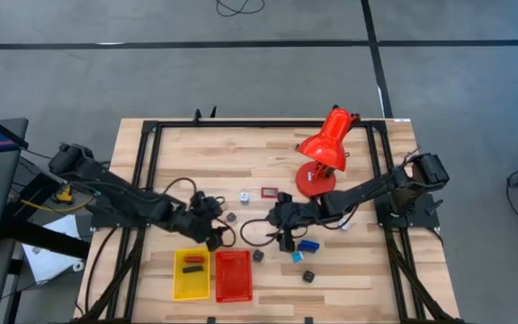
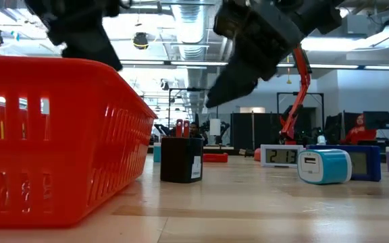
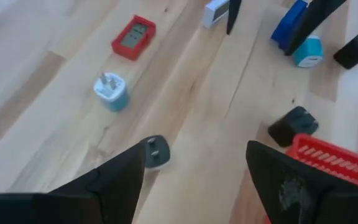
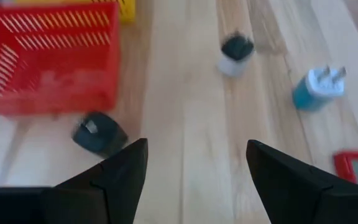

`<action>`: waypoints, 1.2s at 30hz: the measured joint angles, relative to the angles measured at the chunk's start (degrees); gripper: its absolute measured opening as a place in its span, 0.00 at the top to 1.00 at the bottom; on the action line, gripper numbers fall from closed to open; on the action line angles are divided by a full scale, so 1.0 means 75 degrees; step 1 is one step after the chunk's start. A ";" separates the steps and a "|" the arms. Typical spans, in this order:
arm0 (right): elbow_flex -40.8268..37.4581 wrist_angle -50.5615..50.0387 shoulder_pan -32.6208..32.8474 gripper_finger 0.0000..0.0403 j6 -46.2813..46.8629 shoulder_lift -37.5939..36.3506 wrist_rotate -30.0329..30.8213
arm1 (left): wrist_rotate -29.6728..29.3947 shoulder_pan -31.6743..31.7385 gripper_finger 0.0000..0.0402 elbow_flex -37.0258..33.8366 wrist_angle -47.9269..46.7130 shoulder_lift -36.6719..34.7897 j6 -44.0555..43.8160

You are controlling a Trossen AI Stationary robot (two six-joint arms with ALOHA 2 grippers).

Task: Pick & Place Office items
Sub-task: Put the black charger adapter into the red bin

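My left tool (image 1: 212,236) hovers with fingers spread and empty near the red tray's (image 1: 233,276) far edge, and my right tool (image 1: 285,236) hangs spread and empty over mid-table. The office items lie scattered on the wood; the black block (image 1: 258,256) sits just beside the red tray. I'd judge it best to lower squarely over that block and close gently.
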 joint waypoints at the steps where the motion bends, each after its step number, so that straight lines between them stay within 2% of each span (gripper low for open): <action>1: -0.0044 -0.0040 -0.0016 0.34 -0.0002 0.0005 0.0003 | 0.0126 0.0091 0.32 0.0000 0.0103 0.0177 0.0147; 3: -0.0246 0.0300 0.0011 0.34 -0.0132 0.0005 0.0007 | 0.0386 0.0229 0.32 0.0000 0.0212 0.0540 0.0312; 7: -0.1078 0.1573 0.0133 0.34 -0.0141 -0.0196 0.0046 | 0.0424 0.0461 0.32 0.0000 0.0523 0.1113 0.0332; 13: -0.1902 0.2804 0.0071 0.34 0.0143 -0.0522 0.0111 | 0.0419 0.0751 0.32 0.0000 0.0352 0.1251 0.0319; 17: -0.1981 0.2927 -0.0018 0.34 0.0105 -0.0563 0.0052 | 0.0421 0.0932 0.32 0.0000 0.0381 0.1237 0.0224; 24: -0.1990 0.2946 -0.0193 0.34 0.0100 -0.0557 -0.0019 | 0.0809 0.1358 0.33 0.0000 0.0290 0.1280 -0.0867; 36: -0.1990 0.2973 -0.0201 0.34 0.0085 -0.0557 -0.0009 | 0.0781 0.1250 0.33 0.0000 0.0434 0.1517 -0.0495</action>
